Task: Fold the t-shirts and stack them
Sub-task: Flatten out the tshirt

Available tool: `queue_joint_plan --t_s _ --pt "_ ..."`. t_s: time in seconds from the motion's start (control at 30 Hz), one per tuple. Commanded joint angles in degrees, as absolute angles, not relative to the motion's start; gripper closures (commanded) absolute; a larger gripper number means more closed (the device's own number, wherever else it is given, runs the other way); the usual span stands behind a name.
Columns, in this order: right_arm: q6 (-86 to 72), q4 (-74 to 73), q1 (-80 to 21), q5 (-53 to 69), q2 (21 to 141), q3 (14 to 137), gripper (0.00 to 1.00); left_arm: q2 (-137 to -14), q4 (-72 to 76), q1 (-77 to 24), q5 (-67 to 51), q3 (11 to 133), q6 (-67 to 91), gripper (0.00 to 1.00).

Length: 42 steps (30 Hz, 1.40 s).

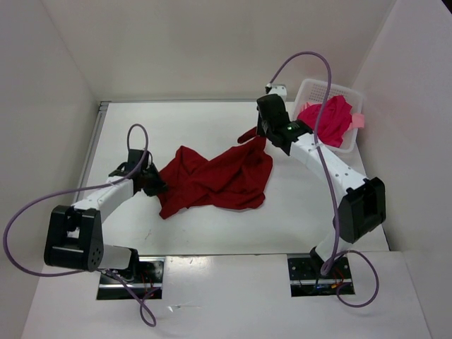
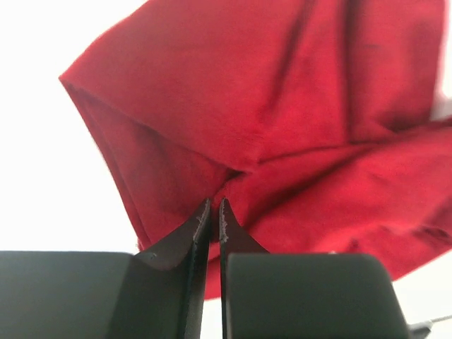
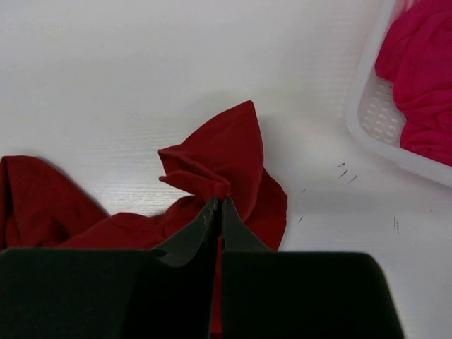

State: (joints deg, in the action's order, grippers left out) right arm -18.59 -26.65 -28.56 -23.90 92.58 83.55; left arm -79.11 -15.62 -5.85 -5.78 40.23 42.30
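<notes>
The dark red t-shirt [image 1: 219,180] lies crumpled across the table's middle. My left gripper [image 1: 154,182] is shut on its left edge; in the left wrist view its fingertips [image 2: 215,206] pinch the cloth [image 2: 282,106]. My right gripper [image 1: 267,138] is shut on the shirt's upper right corner; in the right wrist view the tips [image 3: 217,203] clamp a bunched fold [image 3: 219,159]. The bright crimson-pink t-shirt [image 1: 328,119] fills the basket, also shown in the right wrist view [image 3: 420,78]. A bit of the light salmon pink t-shirt [image 1: 358,120] hangs over the basket's right rim.
The white perforated basket [image 1: 311,88] stands at the back right, its corner also in the right wrist view [image 3: 371,116]. White walls enclose the table on three sides. Purple cables loop from both arms.
</notes>
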Motion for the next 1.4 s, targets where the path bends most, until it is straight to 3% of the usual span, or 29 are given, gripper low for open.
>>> queue_joint_plan --t_s 0.0,0.23,0.3,0.33,0.43,0.53,0.67,0.9,1.07,1.23,1.37 --pt "-18.5 -26.1 -28.3 -23.8 86.8 83.9 0.97 -74.5 -18.3 -6.2 -8.9 44.1 42.7 0.88" --pt "-18.5 -28.7 -28.3 -22.2 82.7 84.5 0.97 -72.3 -20.7 -6.2 -13.0 44.1 42.7 0.87" --pt "-18.5 -28.7 -28.3 -21.7 82.2 84.5 0.97 -72.9 -20.0 -6.2 -13.0 43.1 42.7 0.82" --pt "-18.5 -28.7 -28.3 -21.7 82.2 84.5 0.97 -73.4 -19.3 -6.2 -13.0 43.1 42.7 0.73" --pt "-18.5 -28.7 -28.3 -21.7 82.2 83.8 0.97 -74.6 -17.9 -6.2 -13.0 41.8 42.7 0.61" --pt "-18.5 -28.7 -28.3 -21.2 81.7 83.3 0.97 -77.3 -16.8 -6.2 -12.4 41.7 42.1 0.55" --pt "-18.5 -28.7 -28.3 -21.2 81.7 82.7 0.97 -79.1 -15.3 -6.2 -11.1 42.4 41.6 0.55" --pt "-18.0 -28.1 -28.3 -20.7 81.1 82.2 0.97 -79.7 -14.8 -6.2 -10.0 44.7 41.6 0.75" --pt "-18.6 -29.3 -28.3 -21.3 78.8 82.2 0.99 -76.2 -15.4 -6.2 -11.4 47.1 41.0 1.00" --pt "-19.2 -33.8 -28.3 -23.1 72.3 87.3 0.99 -70.2 -21.7 -5.5 -17.0 59.8 41.6 0.99" --pt "-19.8 -37.8 -28.3 -25.4 67.7 97.6 0.99 -66.5 -22.4 2.0 -22.5 69.5 45.0 0.98"
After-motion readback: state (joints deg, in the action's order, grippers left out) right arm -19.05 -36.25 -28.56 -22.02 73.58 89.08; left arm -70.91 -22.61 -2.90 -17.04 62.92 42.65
